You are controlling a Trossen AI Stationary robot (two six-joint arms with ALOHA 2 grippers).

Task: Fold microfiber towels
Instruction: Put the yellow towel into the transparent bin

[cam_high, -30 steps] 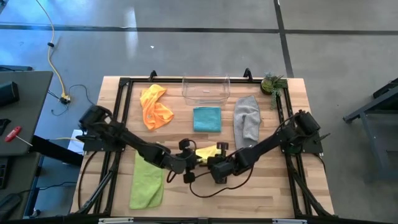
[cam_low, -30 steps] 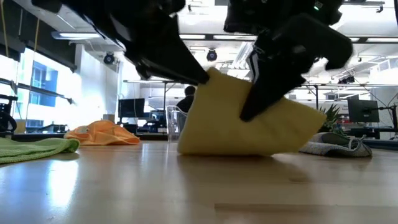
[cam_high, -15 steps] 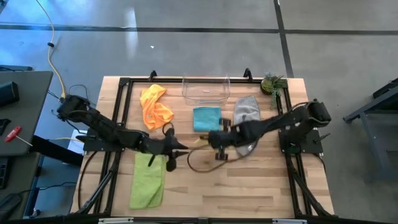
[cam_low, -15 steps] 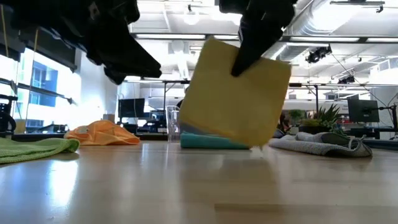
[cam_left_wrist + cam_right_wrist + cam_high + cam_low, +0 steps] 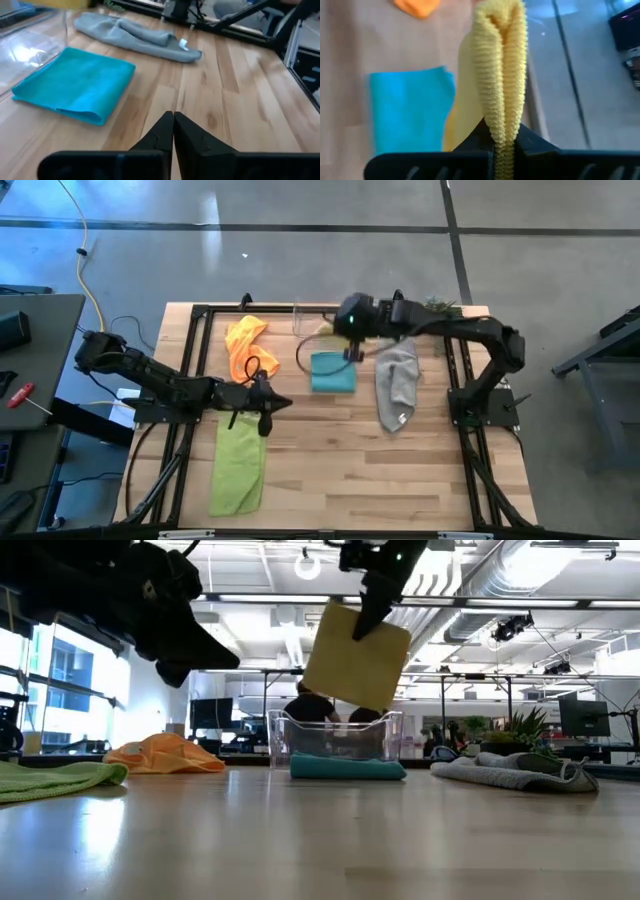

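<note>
The folded yellow microfiber towel hangs in the air above the clear plastic bin at the table's far edge, pinched near the middle of its upper edge by the right gripper, whose fingers are pressed together on the doubled fabric. In the low view it hangs as a tilted rectangle, its gripped edge uppermost and its long axis slanting down toward the bin; the right wrist view shows the fold edge running straight away from the jaws.

The step in hand looks like placing this folded towel into the bin. To do it well, the gripper should probably lower until the towel's bottom edge is inside the walls before letting go, so the fold does not spring apart or catch on the rim.

Just in front of the bin lies the folded teal towel, flat. Beside it the grey towel lies unfolded, long axis running front to back. The crumpled orange towel sits on the other side, and the lime green towel stretches toward the near edge.

The left gripper hovers beside the lime green towel's far end, its fingers closed on nothing.
</note>
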